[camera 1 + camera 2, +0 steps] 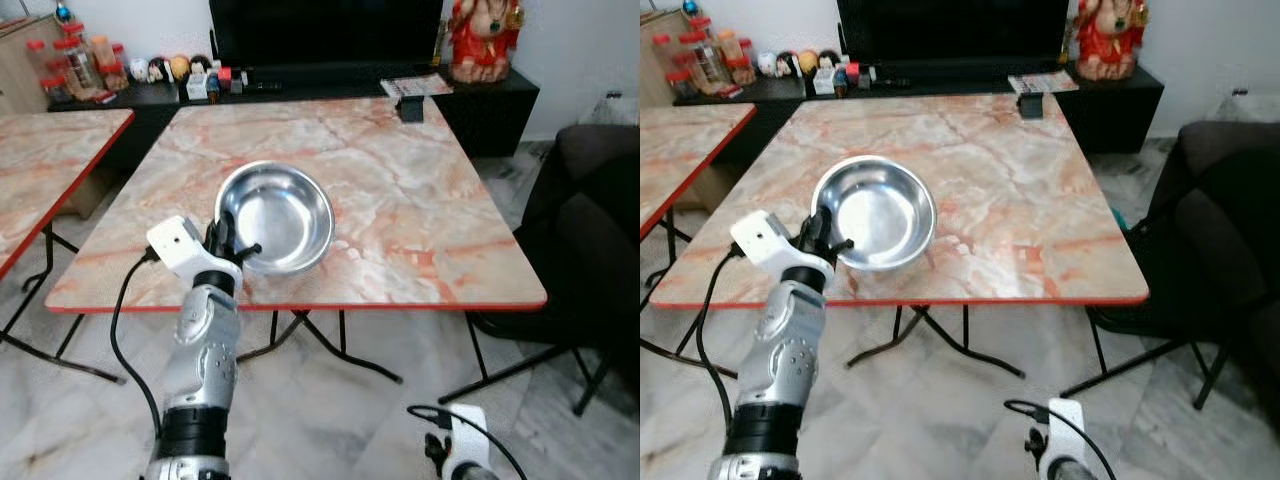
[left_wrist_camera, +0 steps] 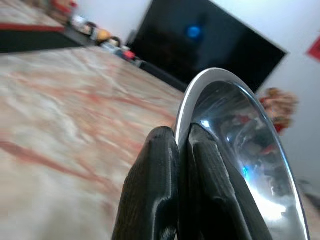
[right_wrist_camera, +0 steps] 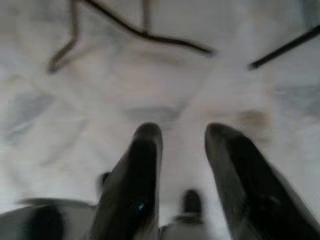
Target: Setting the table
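Marble-patterned desk with a red edge, square, standing on thin black folding legs over a pale marble floor. A second desk of the same pattern off to the robot's left, apart from the first. Behind both, a low black cabinet carrying a dark television screen, a row of small jars and trinkets at its left end, a red figurine at its right end and a flat magazine beside that. Small dark object near the far edge of the desk, well apart from everything else on it. Dark upholstered seat to the right, close to the desk's corner. Steel bowl held up off the desk over the front left part of the desk, tilted, its far rim higher than its near rim. Left gripper reaching up over the front edge from below, silver forearm rising steeply, white wrist camera housing just left of the bowl; fingers pinched narrow on the near rim of the bowl, one outside and one inside. Right gripper low by the floor, pointing down, fingers spread apart and holding nothing, black desk legs beyond them.
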### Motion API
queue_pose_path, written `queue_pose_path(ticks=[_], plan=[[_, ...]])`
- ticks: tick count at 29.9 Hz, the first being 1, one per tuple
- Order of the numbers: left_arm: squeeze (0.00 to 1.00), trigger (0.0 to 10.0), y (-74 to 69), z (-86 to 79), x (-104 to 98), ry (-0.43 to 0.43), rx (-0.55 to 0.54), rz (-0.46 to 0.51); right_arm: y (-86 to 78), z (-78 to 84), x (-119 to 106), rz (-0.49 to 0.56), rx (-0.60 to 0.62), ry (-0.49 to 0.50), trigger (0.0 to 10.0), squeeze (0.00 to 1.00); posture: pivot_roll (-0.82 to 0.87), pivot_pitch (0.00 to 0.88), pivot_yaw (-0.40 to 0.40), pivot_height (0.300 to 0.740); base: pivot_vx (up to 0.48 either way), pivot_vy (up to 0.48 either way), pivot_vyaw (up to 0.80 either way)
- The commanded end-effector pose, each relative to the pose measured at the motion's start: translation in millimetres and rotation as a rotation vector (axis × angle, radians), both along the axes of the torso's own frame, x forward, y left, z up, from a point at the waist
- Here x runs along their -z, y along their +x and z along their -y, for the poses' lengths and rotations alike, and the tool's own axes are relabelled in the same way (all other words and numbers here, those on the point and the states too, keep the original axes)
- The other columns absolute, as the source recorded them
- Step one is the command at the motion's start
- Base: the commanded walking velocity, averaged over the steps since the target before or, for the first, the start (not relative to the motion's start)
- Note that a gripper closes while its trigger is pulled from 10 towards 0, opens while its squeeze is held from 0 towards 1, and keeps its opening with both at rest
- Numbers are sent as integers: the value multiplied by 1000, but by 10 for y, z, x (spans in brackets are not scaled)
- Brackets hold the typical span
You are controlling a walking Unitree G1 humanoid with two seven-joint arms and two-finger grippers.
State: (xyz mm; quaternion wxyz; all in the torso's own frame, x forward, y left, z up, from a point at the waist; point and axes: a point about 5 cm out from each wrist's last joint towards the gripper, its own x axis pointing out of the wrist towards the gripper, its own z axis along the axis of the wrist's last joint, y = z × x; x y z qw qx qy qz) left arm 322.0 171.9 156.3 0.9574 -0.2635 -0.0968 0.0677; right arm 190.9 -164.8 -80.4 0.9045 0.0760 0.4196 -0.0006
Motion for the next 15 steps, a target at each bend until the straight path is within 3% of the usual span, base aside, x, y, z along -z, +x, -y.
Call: queue_pose_path(ticks=[1, 11, 15], plan=[[0, 10000, 27, 117, -64, -11, 47, 23, -38, 81, 13, -11, 17, -16, 10000, 0, -134, 0, 55, 740, 337, 0, 0], [0, 10000, 41, 145, -74, -2, 74, 20, -20, 62, 6, -6, 12, -14, 10000, 0, -132, 0, 59, 740, 330, 0, 0], [0, 10000, 47, 233, -51, 11, 145, 1, -8, 56, 0, -3, 13, -12, 10000, 0, -130, 0, 56, 740, 0, 0, 0]])
